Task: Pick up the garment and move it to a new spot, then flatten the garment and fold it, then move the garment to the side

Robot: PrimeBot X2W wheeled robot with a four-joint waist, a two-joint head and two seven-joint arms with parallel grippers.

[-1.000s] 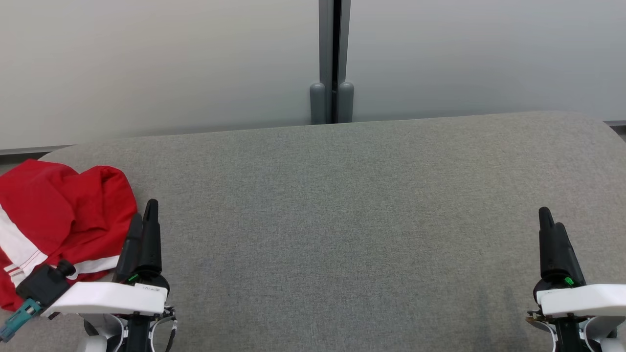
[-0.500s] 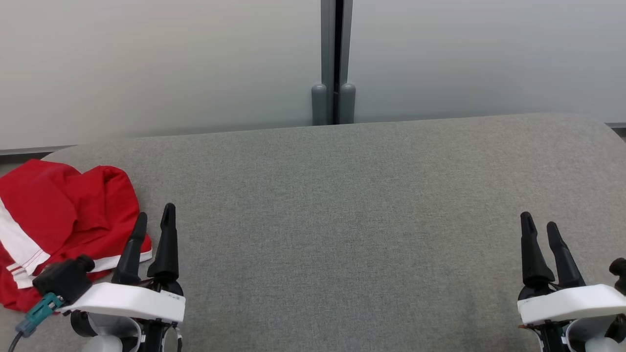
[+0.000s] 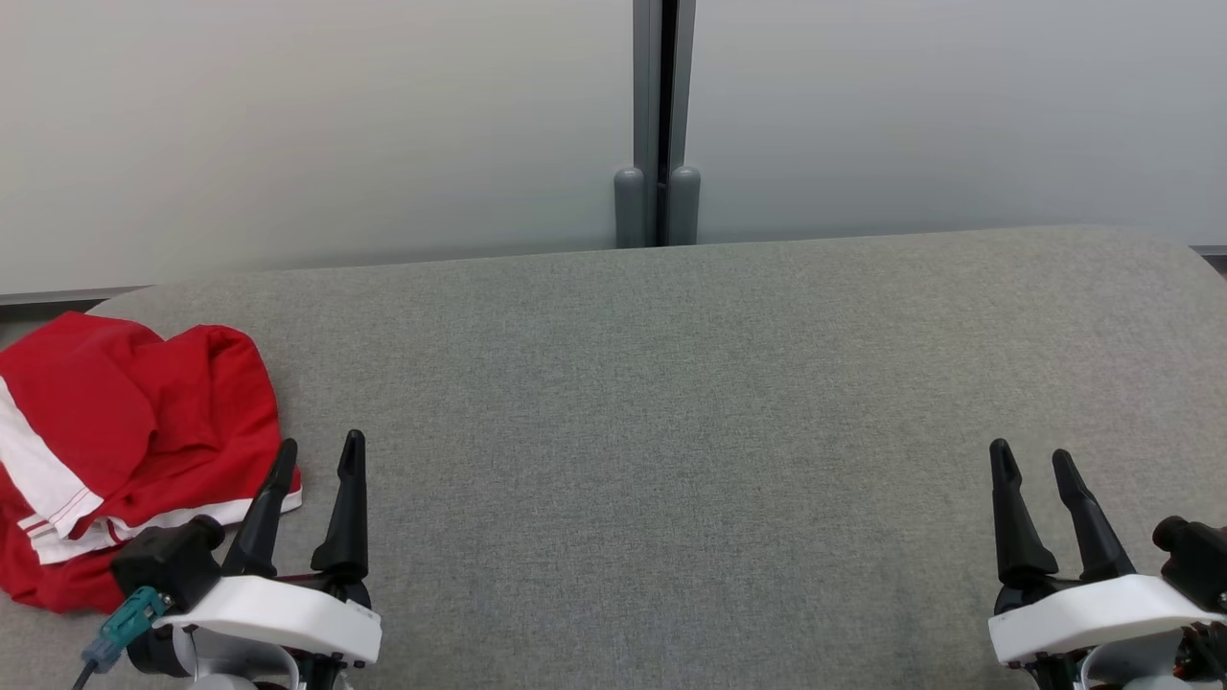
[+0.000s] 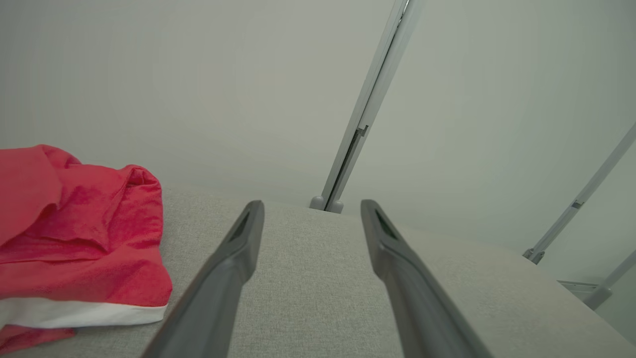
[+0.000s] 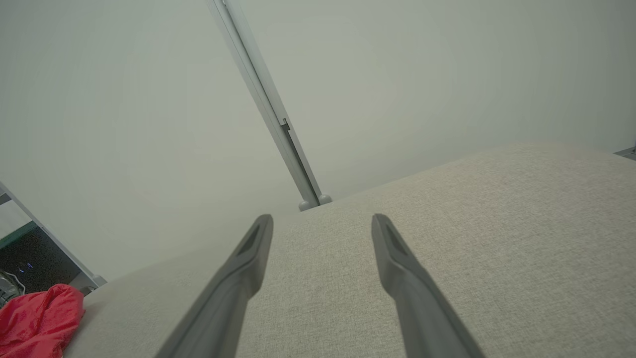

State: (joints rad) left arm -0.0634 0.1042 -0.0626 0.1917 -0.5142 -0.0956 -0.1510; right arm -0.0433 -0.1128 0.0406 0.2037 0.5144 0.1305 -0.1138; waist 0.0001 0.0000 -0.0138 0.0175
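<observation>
At left end of cushion | garment crumpled; white band nearward; axis unclear

A grey woven-fabric worktop with rounded far corners spans the foreground. Behind it stand a left wall panel and a right wall panel, both pale and matte, lit softly and evenly with no hard shadows. A slim grey post with a dark central slot divides them, and two rounded grey caps sit at its foot, just behind the worktop's far edge. A grey skirting strip runs along the left panel's base. The left wrist view shows slanted grey struts at the right, and the right wrist view shows a dark recess at the lower left
</observation>
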